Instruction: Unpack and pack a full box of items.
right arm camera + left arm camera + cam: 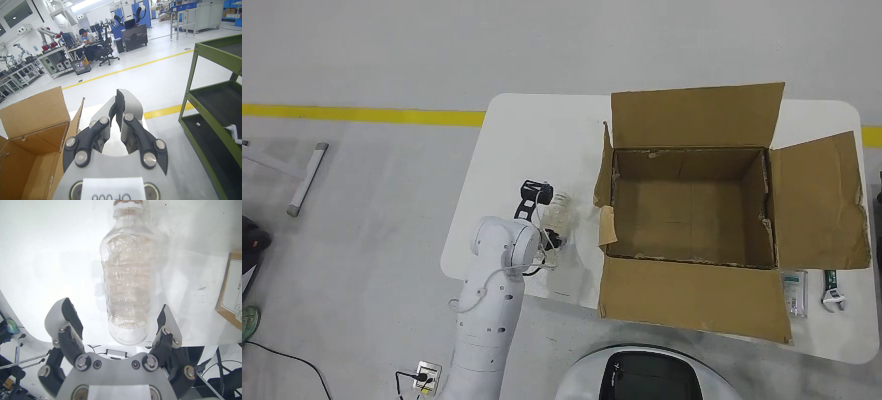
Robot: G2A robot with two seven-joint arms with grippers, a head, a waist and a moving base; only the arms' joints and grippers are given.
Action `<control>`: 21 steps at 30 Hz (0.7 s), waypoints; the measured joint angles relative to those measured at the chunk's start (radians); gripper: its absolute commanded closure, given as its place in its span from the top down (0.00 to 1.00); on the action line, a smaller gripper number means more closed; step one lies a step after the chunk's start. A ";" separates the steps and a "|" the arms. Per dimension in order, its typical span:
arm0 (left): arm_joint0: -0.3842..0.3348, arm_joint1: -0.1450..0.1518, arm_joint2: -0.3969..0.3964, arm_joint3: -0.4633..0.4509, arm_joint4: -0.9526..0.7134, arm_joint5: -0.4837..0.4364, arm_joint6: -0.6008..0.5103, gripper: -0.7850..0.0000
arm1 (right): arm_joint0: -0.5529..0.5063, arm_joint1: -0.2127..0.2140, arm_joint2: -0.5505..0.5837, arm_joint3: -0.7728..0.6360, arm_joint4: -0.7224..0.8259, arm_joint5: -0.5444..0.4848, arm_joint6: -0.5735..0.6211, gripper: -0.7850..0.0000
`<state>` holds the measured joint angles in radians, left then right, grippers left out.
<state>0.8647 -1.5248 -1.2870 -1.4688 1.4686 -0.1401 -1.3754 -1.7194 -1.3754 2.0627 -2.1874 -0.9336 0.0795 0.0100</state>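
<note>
Your cardboard box (692, 297) sits open on the table (532, 130) with its flaps folded out. Look inside and you see only bare brown floor. So the unpacking part looks just about done.

A clear plastic bottle (126, 285) lies on its side on the table, near the left wall of the box. Your left pincer (115, 303) is around the bottom end of the bottle, and its fingers are spread wide. The black pads (72, 315) sit on both sides of the bottle but do not touch it. Nothing holds the bottle right now. You cannot tell from here if this is a put-down or a pick-up.

On the other side of the box, near its right front corner, a small packet (794, 292) and a wrench (832, 290) lie next to each other on the table.

Your right pincer (119, 94) is pressed together with nothing in it. It is up beside the box, not over it, and it points out at the room.

What is left looks like the whole packing part. I think the bottle, the packet and the wrench all have to go back into the box, and none of them is in there yet. The bottle is the closest one to a pincer, so it seems a good one to start with.
</note>
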 measured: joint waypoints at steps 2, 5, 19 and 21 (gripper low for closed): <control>-0.007 0.001 0.001 0.023 0.003 0.000 0.005 0.21 | 0.000 0.000 0.000 0.000 0.000 0.000 0.000 0.00; -0.015 0.003 0.004 0.048 0.003 -0.002 0.014 0.15 | 0.000 0.000 -0.001 0.003 -0.001 -0.002 0.000 0.00; -0.002 0.016 -0.020 0.008 -0.010 0.008 0.034 0.00 | 0.011 -0.002 -0.001 0.000 0.098 0.010 0.074 1.00; 0.012 0.020 -0.037 -0.036 -0.019 0.012 0.026 0.00 | 0.031 -0.001 0.018 0.005 0.182 0.019 0.124 1.00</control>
<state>0.8766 -1.5047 -1.3245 -1.5050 1.4494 -0.1280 -1.3489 -1.6880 -1.3768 2.0810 -2.1829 -0.7518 0.0986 0.1343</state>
